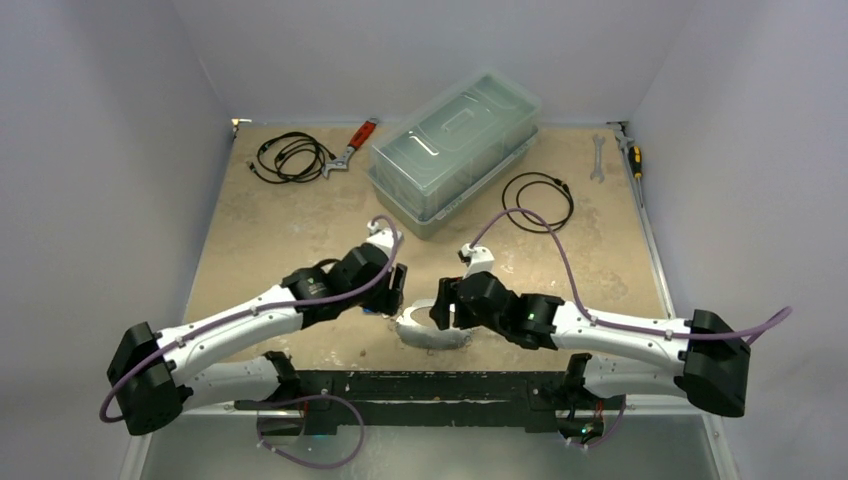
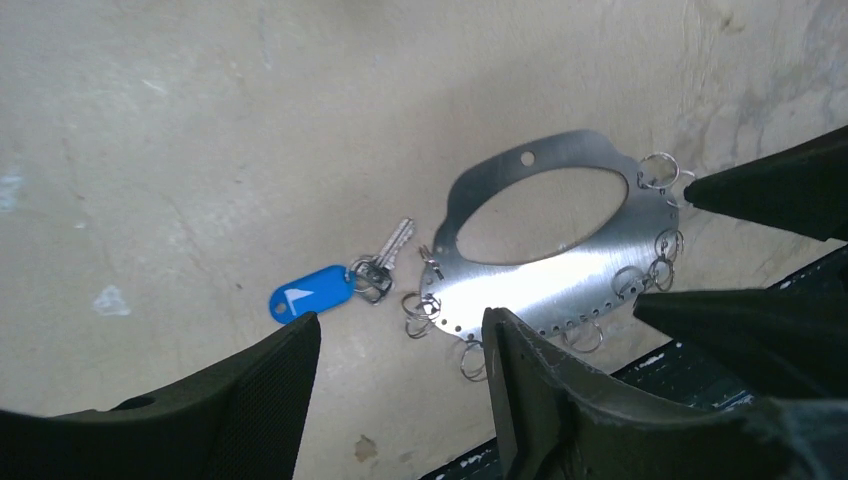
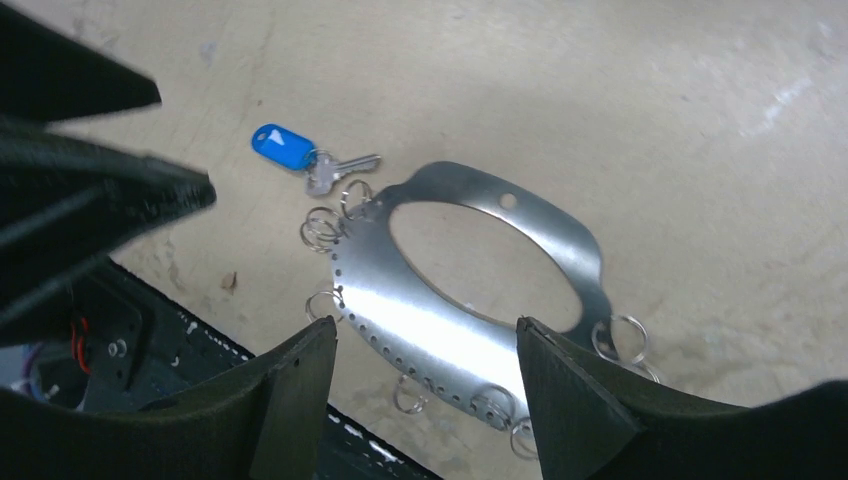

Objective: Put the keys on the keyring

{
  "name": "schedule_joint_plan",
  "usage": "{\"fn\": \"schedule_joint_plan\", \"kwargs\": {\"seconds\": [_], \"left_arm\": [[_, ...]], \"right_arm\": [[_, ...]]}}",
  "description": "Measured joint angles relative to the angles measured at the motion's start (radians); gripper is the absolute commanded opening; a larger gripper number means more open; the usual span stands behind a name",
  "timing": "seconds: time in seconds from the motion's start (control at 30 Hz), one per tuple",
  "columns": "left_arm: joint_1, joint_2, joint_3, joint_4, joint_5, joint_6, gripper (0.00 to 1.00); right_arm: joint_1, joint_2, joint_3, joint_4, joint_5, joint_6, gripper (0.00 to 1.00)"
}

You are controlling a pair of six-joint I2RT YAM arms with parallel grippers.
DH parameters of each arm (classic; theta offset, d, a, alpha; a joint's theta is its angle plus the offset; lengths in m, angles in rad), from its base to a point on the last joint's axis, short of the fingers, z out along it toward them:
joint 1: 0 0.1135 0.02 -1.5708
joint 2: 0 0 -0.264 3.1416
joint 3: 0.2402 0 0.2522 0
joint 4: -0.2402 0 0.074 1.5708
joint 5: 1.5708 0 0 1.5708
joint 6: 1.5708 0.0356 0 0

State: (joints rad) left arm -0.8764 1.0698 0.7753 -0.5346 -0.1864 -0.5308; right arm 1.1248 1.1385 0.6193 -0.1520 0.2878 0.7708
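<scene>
Well, your table (image 1: 280, 225) is a scuffed, blotchy tan board boxed in by plain pale walls (image 1: 420, 50), with a lidded clear box (image 1: 455, 140), black cable coils (image 1: 290, 157) and a few tools (image 1: 355, 145) well back towards the far wall. Near the front edge, between the arms, the keyring (image 2: 570, 270) (a flat shiny plate with an oval hole and small split rings along its rim) lies flat on the board. A key (image 2: 392, 248) on a blue tag (image 2: 312, 292) lies just beside its rim. You have the left gripper (image 2: 402, 318) and right gripper (image 3: 426, 325) facing each other over the plate, jaws apart, pinching nothing.
</scene>
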Motion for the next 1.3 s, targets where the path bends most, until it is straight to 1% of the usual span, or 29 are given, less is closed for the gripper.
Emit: {"fn": "schedule_joint_plan", "kwargs": {"seconds": [0.1,0.2,0.33,0.47,0.5,0.57,0.6,0.73,0.8,0.93,1.17,1.3], "left_arm": [[-0.096,0.034,-0.039,0.048,0.0,-0.027,0.59],[-0.184,0.069,-0.056,0.095,0.016,-0.031,0.57],[-0.248,0.093,-0.061,0.167,0.022,-0.026,0.54],[-0.371,0.14,-0.061,0.207,-0.051,-0.025,0.54],[-0.418,0.161,-0.061,0.214,-0.084,-0.024,0.52],[-0.491,0.198,-0.061,0.222,-0.14,-0.022,0.45],[-0.527,0.221,-0.06,0.226,-0.168,-0.018,0.43],[-0.618,0.32,-0.058,0.235,-0.259,0.004,0.42],[-0.64,0.365,-0.058,0.24,-0.292,0.013,0.38],[-0.654,0.413,-0.058,0.261,-0.334,0.029,0.37],[-0.657,0.413,-0.062,0.344,-0.354,0.056,0.36],[-0.657,0.412,-0.085,0.388,-0.352,0.072,0.34]], "right_arm": [[0.0,-0.036,-0.005,-0.083,0.037,0.085,0.67],[0.0,-0.063,-0.026,-0.114,0.038,0.116,0.66],[0.0,-0.094,-0.072,-0.128,0.021,0.127,0.66],[0.0,-0.122,-0.086,-0.15,0.011,0.142,0.67],[0.0,-0.133,-0.086,-0.159,0.017,0.151,0.67],[0.001,-0.154,-0.086,-0.185,0.043,0.172,0.67],[0.0,-0.166,-0.085,-0.205,0.061,0.186,0.67],[0.0,-0.2,-0.069,-0.297,0.141,0.238,0.67],[0.0,-0.22,-0.055,-0.33,0.174,0.256,0.67],[0.0,-0.272,-0.03,-0.365,0.22,0.274,0.67],[0.0,-0.293,-0.025,-0.383,0.244,0.28,0.67],[0.0,-0.293,-0.025,-0.386,0.245,0.282,0.67]]}}
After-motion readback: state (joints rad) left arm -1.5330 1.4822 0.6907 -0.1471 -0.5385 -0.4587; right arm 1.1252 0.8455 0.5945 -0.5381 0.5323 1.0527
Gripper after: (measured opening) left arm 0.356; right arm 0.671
